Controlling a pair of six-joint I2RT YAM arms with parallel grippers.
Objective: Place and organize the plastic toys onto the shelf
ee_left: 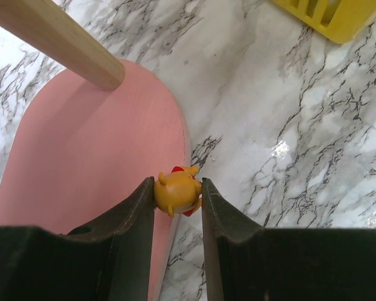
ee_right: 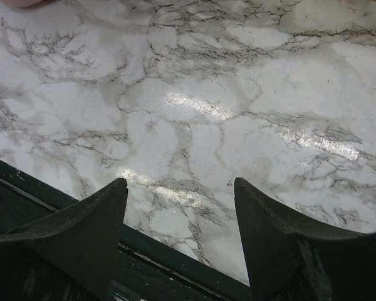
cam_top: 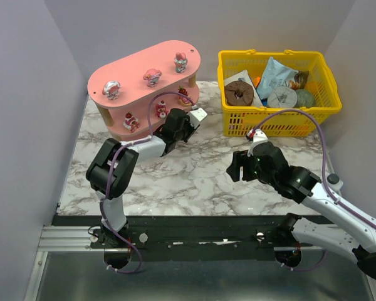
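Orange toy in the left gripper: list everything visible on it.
The orange toy is a tiny, glossy, plastic-looking figurine with a rounded body, small stubby nubs and a red patch on its far side. No face shows. The black jaws of the left gripper pinch it from both sides. It appears over the rounded end edge of a pink shelf board, with the marble table beyond. Whether it rests on the board cannot be told.

On the table (cam_top: 194, 169), shelf (cam_top: 135, 66) at far left, basket (cam_top: 272, 55) to its right, toys (cam_top: 153, 77) on the shelf's tiers.
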